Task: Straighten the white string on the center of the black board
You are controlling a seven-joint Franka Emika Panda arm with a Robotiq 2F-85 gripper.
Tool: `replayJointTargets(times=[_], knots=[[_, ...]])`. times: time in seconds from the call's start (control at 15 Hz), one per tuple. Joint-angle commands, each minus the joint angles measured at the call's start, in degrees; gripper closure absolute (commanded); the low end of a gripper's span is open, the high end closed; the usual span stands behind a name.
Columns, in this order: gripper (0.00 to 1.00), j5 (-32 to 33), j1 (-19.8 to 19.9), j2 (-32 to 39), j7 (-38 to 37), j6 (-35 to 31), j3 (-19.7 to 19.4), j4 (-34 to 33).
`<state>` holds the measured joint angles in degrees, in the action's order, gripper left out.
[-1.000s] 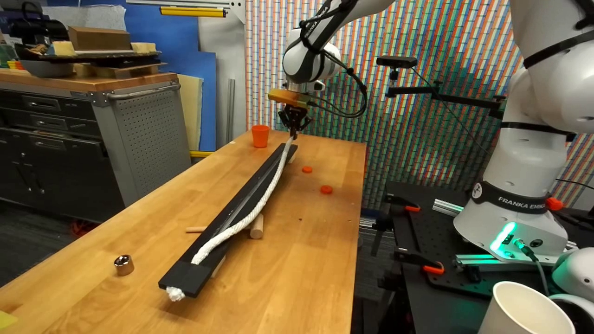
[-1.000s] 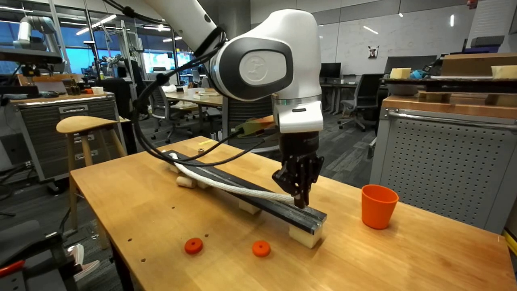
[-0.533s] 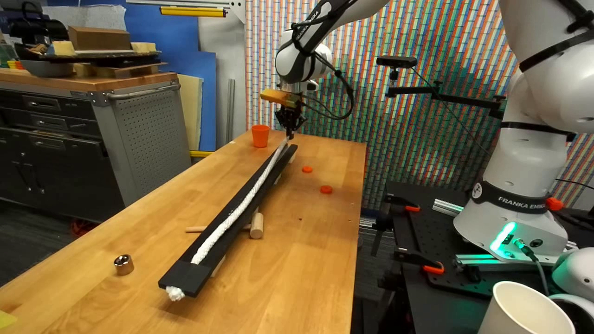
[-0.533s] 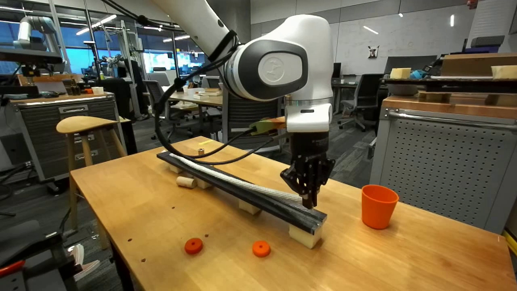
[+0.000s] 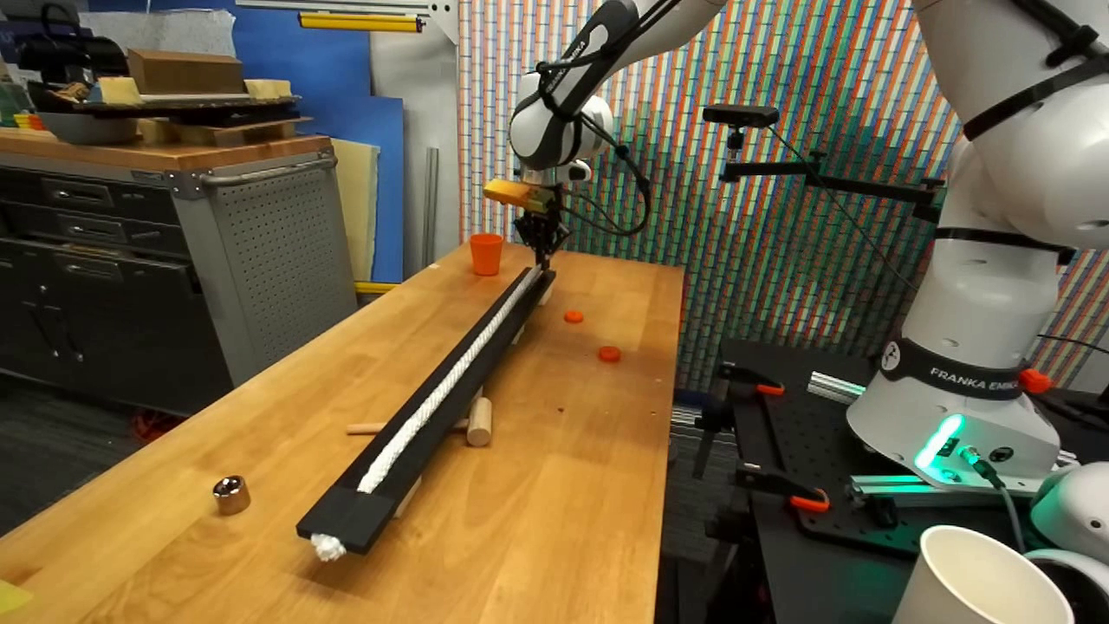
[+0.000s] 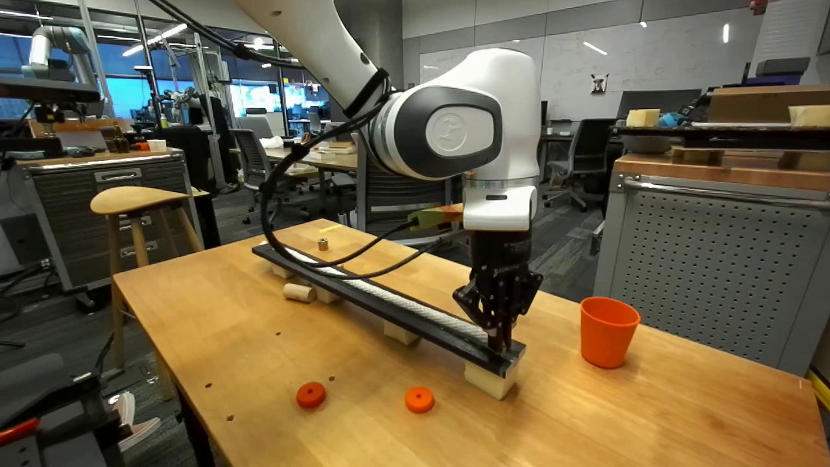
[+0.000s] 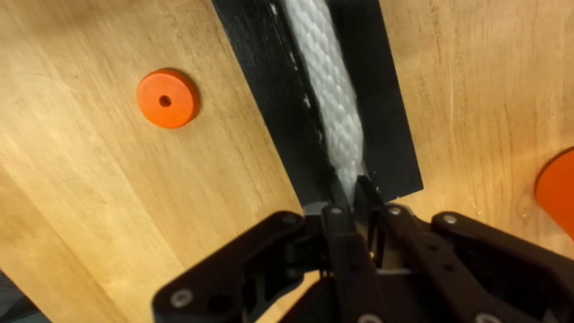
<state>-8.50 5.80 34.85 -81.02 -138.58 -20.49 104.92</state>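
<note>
The string (image 7: 325, 76) lies along the middle of the black board (image 5: 351, 517), one end hidden where the tool (image 7: 350, 188), nearly closed, pinches it. An orange cup (image 7: 558, 193), cropped in the wrist view, appears whole in both exterior views.

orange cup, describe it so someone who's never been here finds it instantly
On the wooden table, follow the long black board to the end where the gripper is. Near that end, across the board from two orange discs, stands the orange cup. Unlike those similarly coloured flat discs, it stands tall with its mouth facing up.
</note>
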Motion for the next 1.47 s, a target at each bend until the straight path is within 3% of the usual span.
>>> replayJointTargets(times=[0.0,0.47,0.53,1.13,1.4], knots=[[0.97,2.98,0.57,0.7,-1.81,0.56,-0.5,-0.43],[0.97,4.96,0.49,0.98,-1.35,-0.89,-0.35,-0.65],[0.7,4.98,0.51,1.03,-1.19,-0.61,-0.15,-0.8],[0.03,6.42,0.25,-1.45,0.28,-2.62,0.67,1.38],[0.0,8.16,-1.52,-7.12,5.86,-3.82,2.36,6.47]])
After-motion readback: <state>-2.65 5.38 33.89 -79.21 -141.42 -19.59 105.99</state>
